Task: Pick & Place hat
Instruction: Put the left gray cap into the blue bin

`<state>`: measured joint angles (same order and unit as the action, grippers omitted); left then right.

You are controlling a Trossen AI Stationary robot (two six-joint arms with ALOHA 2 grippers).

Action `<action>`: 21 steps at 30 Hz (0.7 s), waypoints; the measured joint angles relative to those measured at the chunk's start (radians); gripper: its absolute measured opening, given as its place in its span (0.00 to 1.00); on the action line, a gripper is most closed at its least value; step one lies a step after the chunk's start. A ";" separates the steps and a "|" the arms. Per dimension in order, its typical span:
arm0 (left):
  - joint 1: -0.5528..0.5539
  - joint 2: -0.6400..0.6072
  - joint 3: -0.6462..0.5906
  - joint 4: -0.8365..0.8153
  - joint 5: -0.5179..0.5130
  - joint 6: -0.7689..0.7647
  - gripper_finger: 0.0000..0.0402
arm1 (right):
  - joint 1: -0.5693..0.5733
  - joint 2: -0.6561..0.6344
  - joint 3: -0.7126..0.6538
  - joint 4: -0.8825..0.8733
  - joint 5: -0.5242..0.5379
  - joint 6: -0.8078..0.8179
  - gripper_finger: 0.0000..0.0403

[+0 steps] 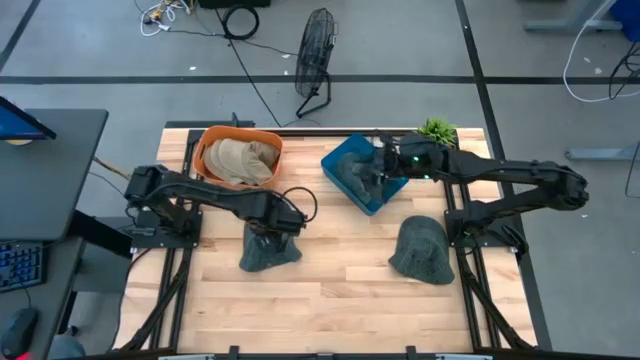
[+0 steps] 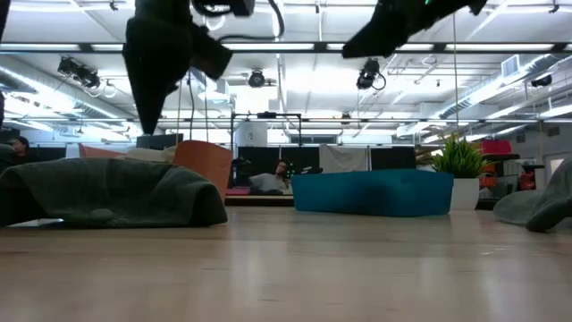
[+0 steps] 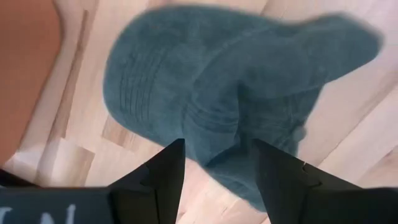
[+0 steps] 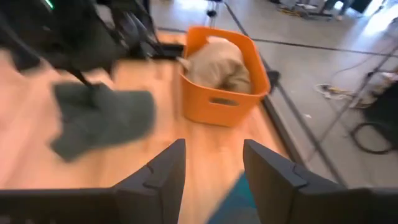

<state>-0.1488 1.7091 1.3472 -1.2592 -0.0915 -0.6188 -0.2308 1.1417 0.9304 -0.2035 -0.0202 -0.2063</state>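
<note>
The left arm's jaws (image 1: 268,238) hang spread over the crumpled dark grey-green fabric hat (image 1: 268,250) on the wooden desk (image 1: 330,290), as the high view shows. The right arm's jaws (image 1: 372,168) sit over the blue rectangular plastic bin (image 1: 345,160), which holds a dark hat; their opening cannot be told from here. A second dark hat (image 1: 422,250) lies on the desk toward the right arm, and the orange plastic bin (image 1: 215,140) holds beige hats (image 1: 240,160).

In the low view the crumpled hat (image 2: 107,192) lies flat on the desk, with the left arm above it not touching; the orange bin (image 2: 206,161) stands behind it and the blue bin (image 2: 371,192) beside that.

The left wrist view shows both fingers (image 3: 165,174) apart, straddling a raised fold of the hat (image 3: 236,93). A good grasp would probably come straight down and pinch that fold, not the flat brim.

The right wrist view shows that arm's fingers (image 4: 168,168) spread with nothing between them, looking toward the orange bin (image 4: 221,106) and its beige hats (image 4: 217,65).
</note>
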 joint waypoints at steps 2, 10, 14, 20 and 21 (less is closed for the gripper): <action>0.000 0.026 0.000 -0.005 0.020 0.024 0.46 | 0.027 -0.018 0.002 -0.003 0.000 0.049 0.41; 0.002 0.096 0.000 -0.005 0.026 0.064 0.46 | 0.128 -0.042 0.002 -0.044 0.002 0.132 0.41; 0.008 0.121 0.000 -0.013 0.018 0.083 0.46 | 0.166 -0.042 0.002 -0.053 0.002 0.120 0.41; 0.032 0.172 0.000 -0.017 0.017 0.116 0.46 | 0.203 -0.042 0.002 -0.053 0.004 0.123 0.41; 0.037 0.180 0.000 -0.017 0.017 0.116 0.46 | 0.208 -0.042 0.002 -0.052 0.004 0.123 0.41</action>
<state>-0.1114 1.8891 1.3472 -1.2763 -0.0745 -0.5030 -0.0231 1.0996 0.9325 -0.2558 -0.0166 -0.0834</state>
